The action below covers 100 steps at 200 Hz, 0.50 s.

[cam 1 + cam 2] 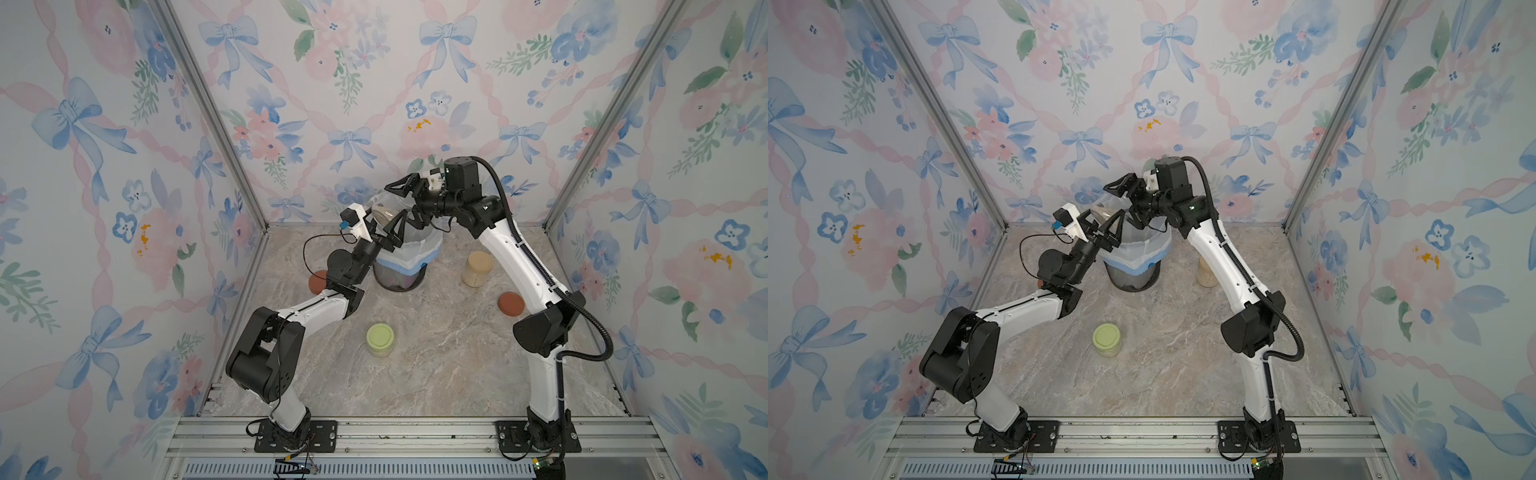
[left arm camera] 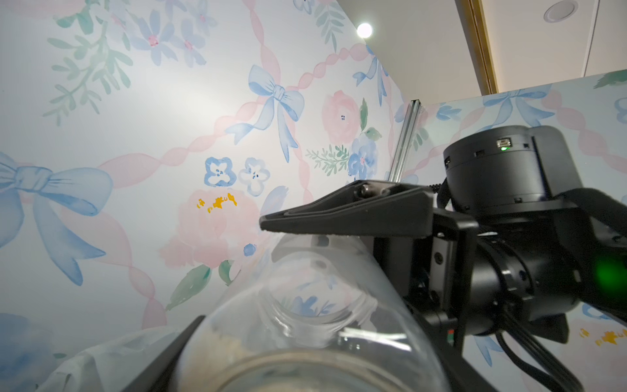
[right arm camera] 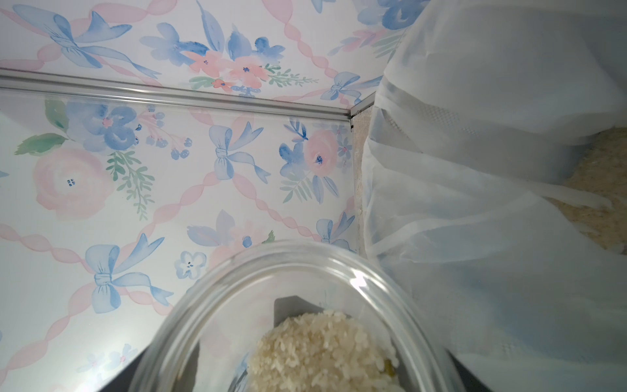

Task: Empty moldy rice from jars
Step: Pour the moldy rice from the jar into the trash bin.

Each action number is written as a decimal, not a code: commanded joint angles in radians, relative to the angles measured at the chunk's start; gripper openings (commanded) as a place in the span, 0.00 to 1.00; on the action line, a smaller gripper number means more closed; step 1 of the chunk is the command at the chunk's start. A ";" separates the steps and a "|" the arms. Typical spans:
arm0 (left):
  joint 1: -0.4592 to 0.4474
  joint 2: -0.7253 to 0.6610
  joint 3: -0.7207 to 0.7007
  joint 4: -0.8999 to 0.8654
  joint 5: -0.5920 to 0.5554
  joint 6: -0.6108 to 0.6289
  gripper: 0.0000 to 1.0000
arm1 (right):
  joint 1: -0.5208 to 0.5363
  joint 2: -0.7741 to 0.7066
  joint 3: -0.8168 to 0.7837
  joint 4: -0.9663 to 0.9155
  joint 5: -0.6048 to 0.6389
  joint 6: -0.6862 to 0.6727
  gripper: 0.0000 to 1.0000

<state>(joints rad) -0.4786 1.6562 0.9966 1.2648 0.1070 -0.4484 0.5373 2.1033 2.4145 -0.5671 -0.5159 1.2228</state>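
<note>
a clump of pale rice (image 3: 322, 353) sits inside the clear jar (image 2: 305, 322), which is tipped on its side above the lined bin (image 1: 401, 274). the left gripper (image 1: 386, 211) clamps the jar's body; the right gripper (image 1: 401, 205) grips its other end, jaws wide.

Bin (image 1: 405, 277) at the back, tilted jar (image 1: 384, 215) over it, second jar (image 1: 478, 269) to the right, third jar (image 1: 380, 340) in front.

A dark mesh bin (image 1: 401, 279) with white liner (image 1: 420, 246) stands on the marble tabletop (image 1: 436, 365) near floral walls (image 1: 332, 104).
</note>
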 commanded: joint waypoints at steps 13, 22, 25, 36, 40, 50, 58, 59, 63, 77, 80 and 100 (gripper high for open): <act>-0.025 -0.002 0.052 -0.025 0.024 0.016 0.57 | 0.021 -0.042 0.000 0.108 -0.027 0.001 0.00; -0.026 0.000 0.057 -0.032 0.025 0.017 0.46 | 0.021 -0.043 0.000 0.110 -0.029 0.001 0.00; -0.026 0.002 0.060 -0.033 0.025 0.017 0.41 | 0.021 -0.043 0.000 0.110 -0.030 0.001 0.00; -0.025 0.004 0.067 -0.042 0.027 0.017 0.27 | 0.021 -0.041 0.000 0.111 -0.029 0.000 0.00; -0.026 0.005 0.071 -0.046 0.028 0.018 0.21 | 0.021 -0.040 -0.001 0.111 -0.030 -0.002 0.00; -0.026 0.005 0.079 -0.055 0.033 0.022 0.09 | 0.018 -0.040 0.000 0.111 -0.029 -0.006 0.00; -0.025 0.004 0.085 -0.065 0.037 0.027 0.00 | 0.017 -0.038 -0.001 0.109 -0.030 -0.010 0.00; -0.025 0.004 0.086 -0.067 0.037 0.028 0.00 | 0.017 -0.038 -0.001 0.109 -0.029 -0.011 0.00; -0.026 0.002 0.089 -0.074 0.039 0.031 0.00 | 0.014 -0.038 0.000 0.106 -0.029 -0.014 0.00; -0.025 -0.004 0.095 -0.093 0.043 0.041 0.00 | 0.005 -0.039 -0.003 0.101 -0.030 -0.023 0.03; -0.025 -0.007 0.095 -0.097 0.044 0.043 0.00 | 0.003 -0.041 -0.005 0.101 -0.030 -0.025 0.04; -0.023 -0.019 0.107 -0.140 0.057 0.061 0.00 | -0.011 -0.044 -0.018 0.103 -0.030 -0.036 0.31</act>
<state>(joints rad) -0.4793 1.6562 1.0580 1.1709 0.1135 -0.4198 0.5251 2.1033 2.4126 -0.5297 -0.5022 1.2186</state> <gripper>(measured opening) 0.851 0.872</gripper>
